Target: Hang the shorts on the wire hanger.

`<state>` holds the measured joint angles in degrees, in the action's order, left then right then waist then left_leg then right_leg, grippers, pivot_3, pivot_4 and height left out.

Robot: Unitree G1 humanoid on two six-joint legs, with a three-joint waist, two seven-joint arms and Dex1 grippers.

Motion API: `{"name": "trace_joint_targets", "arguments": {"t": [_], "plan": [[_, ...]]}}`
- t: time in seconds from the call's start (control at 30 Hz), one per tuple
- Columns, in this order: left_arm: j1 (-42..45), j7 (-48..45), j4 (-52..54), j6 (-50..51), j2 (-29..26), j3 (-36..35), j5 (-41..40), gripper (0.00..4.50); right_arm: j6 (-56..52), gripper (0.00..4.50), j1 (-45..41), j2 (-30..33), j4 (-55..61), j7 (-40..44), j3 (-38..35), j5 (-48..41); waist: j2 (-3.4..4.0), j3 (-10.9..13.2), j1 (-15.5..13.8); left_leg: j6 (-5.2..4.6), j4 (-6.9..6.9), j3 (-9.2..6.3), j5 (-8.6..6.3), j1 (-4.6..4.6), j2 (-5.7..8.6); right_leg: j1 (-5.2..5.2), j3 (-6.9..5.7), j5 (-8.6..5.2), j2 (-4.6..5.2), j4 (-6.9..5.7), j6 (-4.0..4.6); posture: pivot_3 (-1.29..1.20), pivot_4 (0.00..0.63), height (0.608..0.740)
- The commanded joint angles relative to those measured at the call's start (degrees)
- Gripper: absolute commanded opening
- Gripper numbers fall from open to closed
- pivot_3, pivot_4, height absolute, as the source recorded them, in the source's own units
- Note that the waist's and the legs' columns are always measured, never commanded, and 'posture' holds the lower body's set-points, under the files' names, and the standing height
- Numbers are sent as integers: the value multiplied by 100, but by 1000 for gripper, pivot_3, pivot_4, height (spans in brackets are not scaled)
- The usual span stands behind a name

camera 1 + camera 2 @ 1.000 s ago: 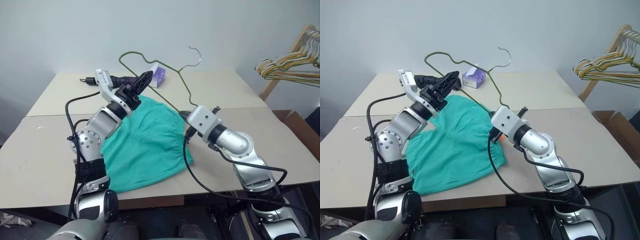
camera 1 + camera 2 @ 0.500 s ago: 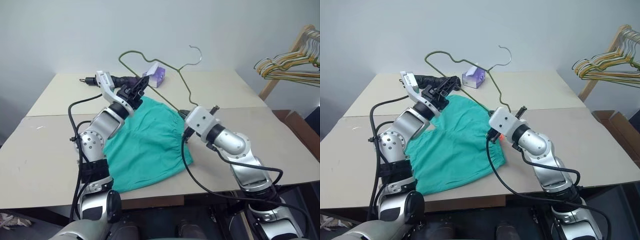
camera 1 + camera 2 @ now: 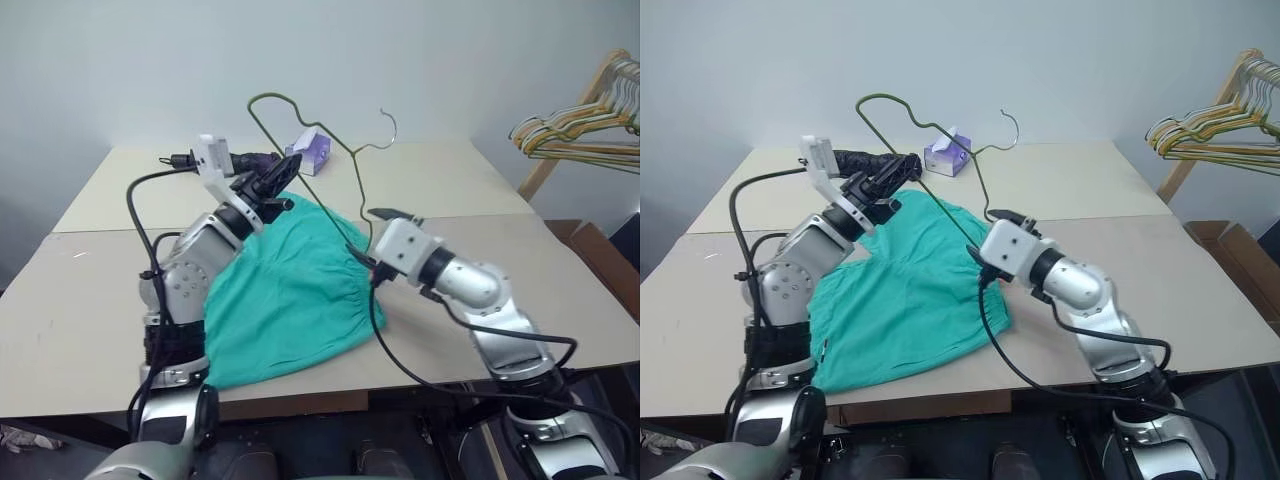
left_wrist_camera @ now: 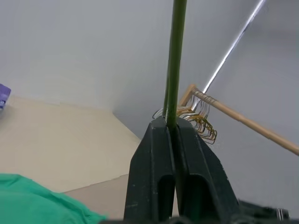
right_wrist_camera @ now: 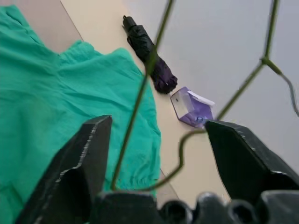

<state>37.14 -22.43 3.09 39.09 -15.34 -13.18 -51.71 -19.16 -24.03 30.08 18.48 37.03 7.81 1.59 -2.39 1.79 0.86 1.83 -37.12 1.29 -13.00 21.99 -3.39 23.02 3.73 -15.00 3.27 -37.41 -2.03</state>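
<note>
1. Progress: early going. Wire hanger (image 4: 176, 60) lifted clear of the desk (image 3: 450, 180), tilted above the far side of the shorts (image 3: 290, 290), hook pointing up and away.
2. Left end effector (image 4: 171, 126) pressed together on the wire, pinching one thin run of it just above the shorts' far left corner.
3. Right end effector (image 5: 158, 122) spread wide at the shorts' right side, beside the gathered waistband. Wire passes through the gap between the fingers; gripping nothing, and can't tell whether it touches.
4. Shorts lying flat on the desk under the hanger, spread out, no cloth over any part of the wire. Hanging not begun.
5. Left to do, by judgement: pick up the waistband or a leg, feed it through or over the hanger's lower bar, let it drape evenly, then let go.
6. Edges: near hem of the shorts reaching the desk's front edge, so any pull that way risks a slide off.
7. Open room: bare desk right of the shorts and beyond them on the right.
8. Clutter: tissue box (image 3: 315, 150) and black umbrella (image 5: 138, 42) just beyond the shorts' far edge, close under the raised wire. Bunch of hangers (image 3: 575, 130) well off to the right of the shorts, out of the way.
</note>
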Motion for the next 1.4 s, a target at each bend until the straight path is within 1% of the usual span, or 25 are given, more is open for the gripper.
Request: {"name": "trace_joint_targets", "arguments": {"t": [0.03, 0.07, 0.13, 0.2, 0.27, 0.37, 0.43, 0.53, 0.63, 0.8, 1.0, 1.1, 1.17, 1.2, 1.33, 1.37, 1.4], "plan": [[207, -1230, -30, -92, -614, -249, -228, 0, -1239, 4435, -284, 408, 53, 1104, -850, -1578, 0, 1, 13, 0, 1, 0, 0, -1, 0, -1, 0, 0, 0, 2, 0, 33, 0, 740], [235, -1686, -127, -78, -842, -359, -363, 0, -1719, 4435, -395, 630, -73, 1584, -990, -2109, 1, 1, 22, 0, 1, 0, 0, -1, -1, 0, -1, 0, 0, 1, 0, 33, 0, 740], [315, -2593, -396, 2, -1286, -515, -595, 0, -2279, 4435, -629, 993, -402, 2371, -1022, -2792, 3, 2, 44, -1, 5, 1, 0, -2, -2, 0, -1, 0, 0, 3, 1, 36, 0, 740], [408, -3355, -641, 92, -1619, -600, -778, 0, -2757, 4435, -909, 1189, -762, 2880, -932, -3247, 4, 3, 68, -1, 6, 1, 0, -5, -4, 0, -3, -1, -2, 3, 1, 41, 0, 740], [496, -3951, -837, 162, -1827, -663, -919, 0, -3136, 4435, -1171, 1251, -1098, 3207, -831, -3560, 4, 3, 81, -2, 8, 1, -1, -11, -7, -9, -7, -1, -3, 10, 1, 45, 0, 740], [720, -4546, -1162, 216, -1975, -759, -1069, 0, -3322, 4435, -1606, 1100, -1541, 3435, -498, -3623, 4, 3, 89, -2, 7, 0, -1, -6, -8, -13, -11, 0, -2, 22, 0, 48, 0, 740], [834, -4721, -1284, 200, -1986, -775, -1067, 0, -3371, 4435, -1852, 925, -1702, 3399, -360, -3612, 4, 3, 87, -2, 7, -3, 0, -1, -8, -9, -14, 1, -3, 22, -1, 52, 0, 740], [911, -4688, -1275, 170, -1869, -759, -1007, 0, -3403, 4435, -2219, 531, -1831, 3200, -234, -3586, 4, 3, 82, -2, 8, -6, -1, 10, -9, 1, -14, 1, -3, 21, -1, 55, 0, 740], [875, -4634, -1177, 110, -1748, -721, -931, 0, -3432, 4435, -2373, 305, -1831, 3083, -241, -3619, 4, 3, 40, -2, 8, -8, -1, 22, -10, 9, -15, 2, -3, 20, -2, 59, 0, 740], [833, -4540, -1132, 93, -1601, -759, -939, 0, -3445, 4435, -2422, 162, -1764, 2983, -241, -3646, 4, 3, -25, -2, 6, -9, -1, 29, -9, 14, -19, 2, -2, 21, -3, 54, 0, 740], [836, -4461, -1135, 87, -1503, -770, -935, 0, -3446, 4435, -2443, 121, -1783, 2871, -287, -3712, 4, 3, -12, -2, 5, -9, 0, 28, -9, 13, -20, 2, -2, 20, -3, 47, 0, 740], [811, -4461, -1132, 100, -1505, -760, -921, 0, -3433, 3897, -2438, 144, -1783, 2848, -278, -3738, 4, 3, -6, -2, 5, -9, 0, 28, -9, 14, -20, 2, -2, 20, -3, 45, 0, 740], [791, -4456, -1136, 115, -1513, -760, -918, 0, -3437, 3277, -2418, 148, -1785, 2808, -286, -3747, 4, 3, 2, -2, 5, -9, 0, 28, -9, 14, -20, 2, -2, 20, -3, 43, 0, 740], [791, -4454, -1148, 116, -1513, -763, -918, 0, -3432, 2840, -2409, 151, -1785, 2793, -286, -3748, 4, 3, 3, -2, 5, -9, 0, 27, -10, 14, -19, 2, -2, 20, -3, 42, 0, 740], [818, -4447, -1223, 106, -1500, -764, -904, 0, -3400, 1557, -2374, 164, -1759, 2754, -266, -3748, 4, 3, 0, -2, 5, -9, 0, 27, -10, 13, -19, 2, -2, 20, -3, 40, 0, 740], [826, -4446, -1246, 97, -1495, -758, -890, 0, -3391, 1137, -2368, 161, -1752, 2739, -262, -3741, 4, 3, 0, -2, 5, -9, 0, 28, -10, 13, -20, 2, -2, 20, -3, 40, 0, 740], [834, -4440, -1277, 78, -1487, -751, -866, 0, -3375, 809, -2362, 157, -1747, 2726, -256, -3732, 4, 3, 0, -2, 5, -9, -1, 28, -10, 13, -20, 2, -2, 20, -3, 40, 0, 740]]}}
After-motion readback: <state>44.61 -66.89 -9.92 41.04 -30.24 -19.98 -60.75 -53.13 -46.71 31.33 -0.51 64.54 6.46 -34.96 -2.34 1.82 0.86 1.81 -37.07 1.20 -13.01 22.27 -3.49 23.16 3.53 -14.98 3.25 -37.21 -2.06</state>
